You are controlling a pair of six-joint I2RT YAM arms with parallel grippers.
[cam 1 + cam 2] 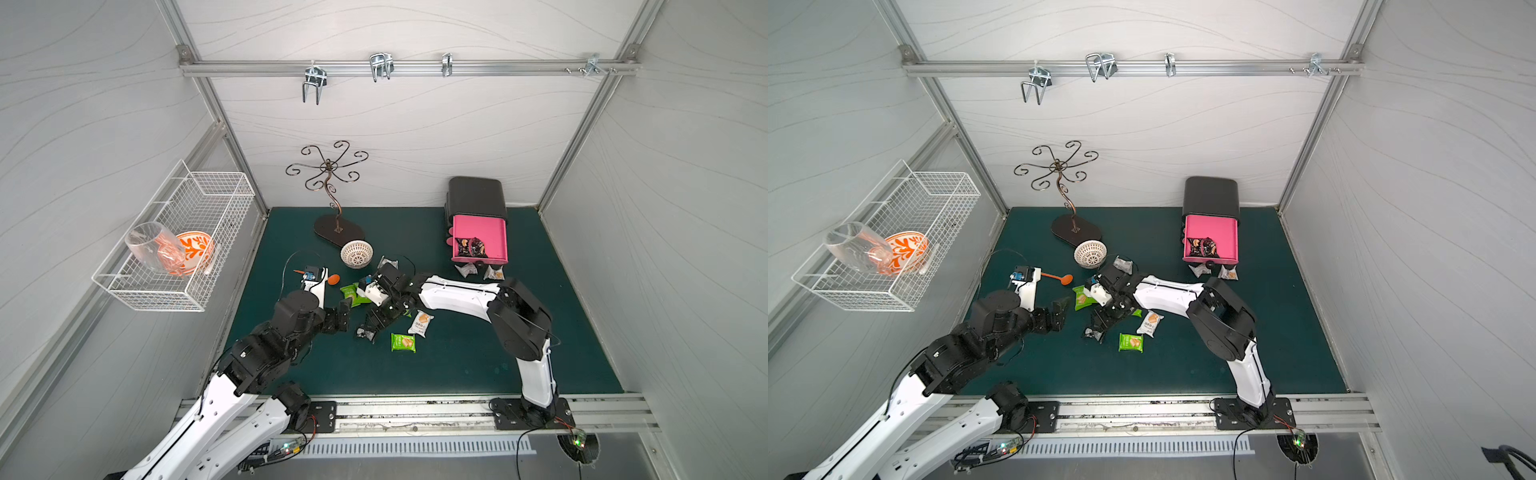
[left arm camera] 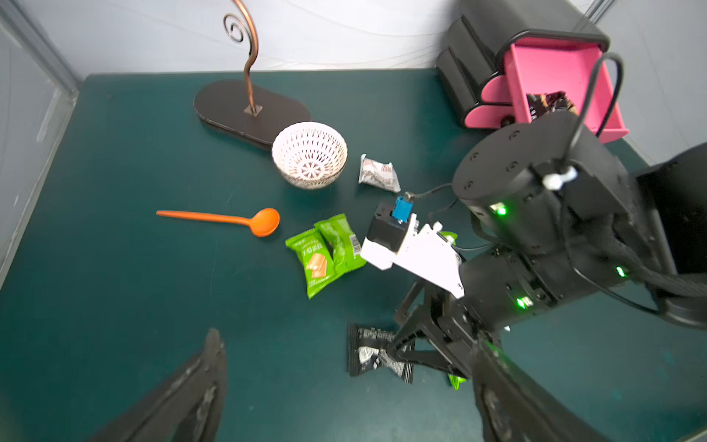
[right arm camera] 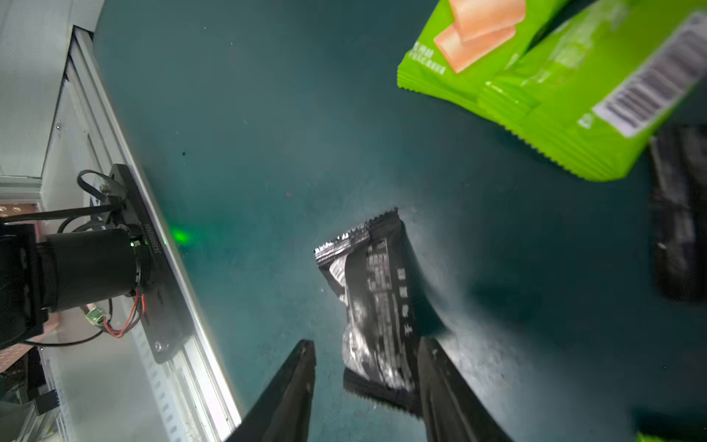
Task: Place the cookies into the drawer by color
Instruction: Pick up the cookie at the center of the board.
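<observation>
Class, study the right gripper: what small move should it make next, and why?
Probably close the right gripper on the black cookie packet: its fingers straddle the packet lying on the mat, one not yet touching, and the open pink drawer already holds dark packets.

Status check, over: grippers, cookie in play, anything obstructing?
Left gripper open, empty. Right gripper open, jaws straddling black packet on mat, not clamped. Top drawer open, black packets inside. Green packets nearby, clear of jaws.
</observation>
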